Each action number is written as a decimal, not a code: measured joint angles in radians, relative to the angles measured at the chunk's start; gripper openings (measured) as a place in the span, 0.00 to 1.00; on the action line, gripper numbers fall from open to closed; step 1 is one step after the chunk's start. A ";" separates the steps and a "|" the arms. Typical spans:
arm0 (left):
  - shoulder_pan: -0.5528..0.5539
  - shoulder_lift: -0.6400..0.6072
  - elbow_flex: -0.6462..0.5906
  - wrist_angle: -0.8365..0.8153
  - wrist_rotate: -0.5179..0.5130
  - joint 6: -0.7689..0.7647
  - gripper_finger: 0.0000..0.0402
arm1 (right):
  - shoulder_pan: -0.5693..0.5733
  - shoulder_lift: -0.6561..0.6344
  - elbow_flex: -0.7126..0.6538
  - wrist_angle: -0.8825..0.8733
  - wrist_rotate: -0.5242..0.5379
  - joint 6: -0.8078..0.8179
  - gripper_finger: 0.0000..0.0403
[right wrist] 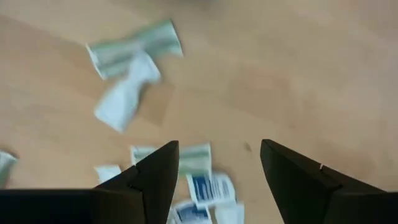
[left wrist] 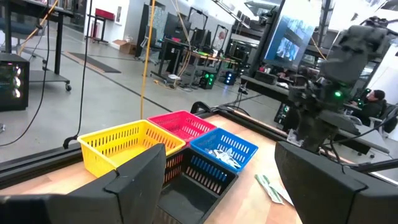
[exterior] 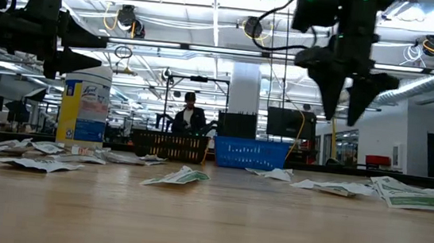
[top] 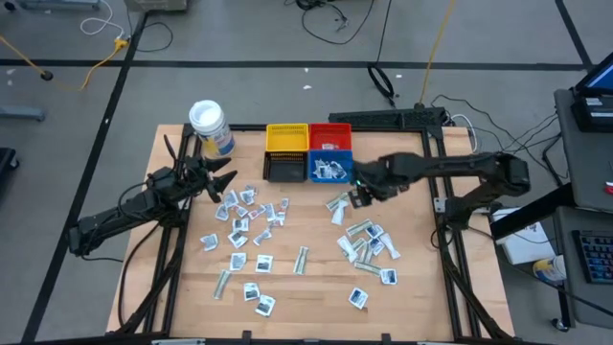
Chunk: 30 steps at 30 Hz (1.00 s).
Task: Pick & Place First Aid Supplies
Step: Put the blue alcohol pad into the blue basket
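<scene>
the wooden table (top: 316,287) carries everything: a white-lidded jar (top: 209,127) at its far left corner, then four small bins in a block — yellow bin (top: 286,138), red bin (top: 330,136), black bin (top: 284,169) and blue bin (top: 331,170), the blue one already holding a few packets. the first aid supplies (top: 251,216) lie scattered flat over the middle of the table, with a second cluster of packets (top: 369,241) nearer the right arm.

the right gripper (top: 362,197) hangs above the table just beside the blue bin, fingers spread and empty, over loose packets (right wrist: 127,87). the left gripper (top: 222,184) hovers near the jar, also spread wide and holding nothing.

this looks like the reach between placements — the right arm seeking its next packet. the next move calls for coming straight down over one packet and pinching its thin edge off the wood, which may slip.
</scene>
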 joint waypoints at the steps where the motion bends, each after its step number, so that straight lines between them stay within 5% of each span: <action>1: 0.000 0.000 0.000 0.000 0.000 0.000 0.76 | 0.022 -0.014 -0.019 0.002 0.001 0.027 0.56; 13: 0.000 0.000 0.000 0.000 0.000 0.000 0.76 | 0.224 -0.090 -0.119 0.004 0.001 0.273 0.56; 30: 0.000 0.000 0.000 0.000 0.000 0.000 0.76 | 0.270 -0.041 -0.305 0.222 -0.026 0.288 0.56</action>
